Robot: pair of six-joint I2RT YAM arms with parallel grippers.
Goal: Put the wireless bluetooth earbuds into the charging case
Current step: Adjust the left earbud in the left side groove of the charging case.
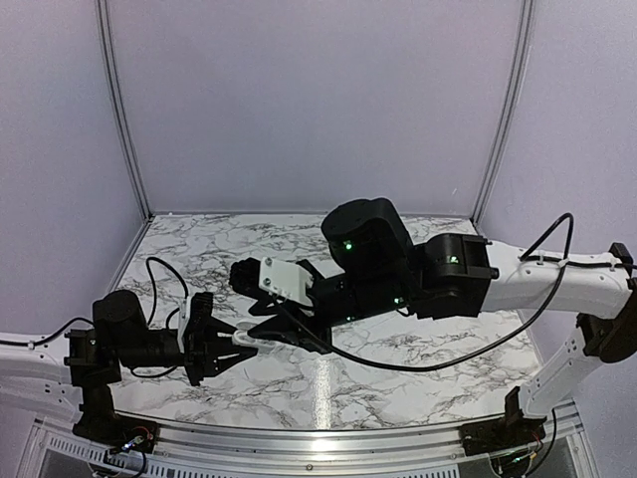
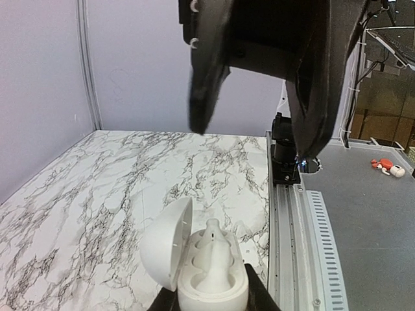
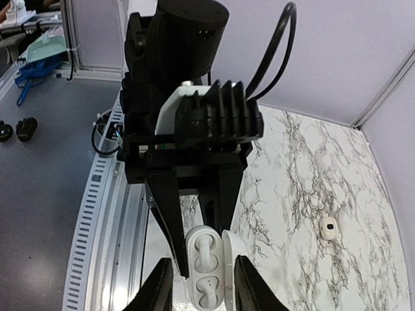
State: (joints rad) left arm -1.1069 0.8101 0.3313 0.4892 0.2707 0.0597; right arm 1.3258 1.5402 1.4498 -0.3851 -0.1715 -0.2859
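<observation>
**Nearly done: at least one earbud looks to be in, and none is loose on the marble.**

Your left gripper [image 1: 227, 347] is clamped on the charging case [image 3: 206, 271] and holds it directly beneath your right gripper [image 3: 202, 289], with the lid [image 3: 235, 259] swung open. The right gripper's fingers stand partly apart and carry nothing. In the right wrist view an earbud appears to rest in the socket farther from the left gripper. I cannot tell whether it is pressed fully home, and the nearer socket is hard to read. A small squarish white object with a dark mark, not an earbud, lies on the table [image 3: 305, 162], well apart from the case and off to the right of your right gripper's fingers in its wrist view. As I judge it, you have yet to make sure both earbuds are home and shut the lid.
</observation>
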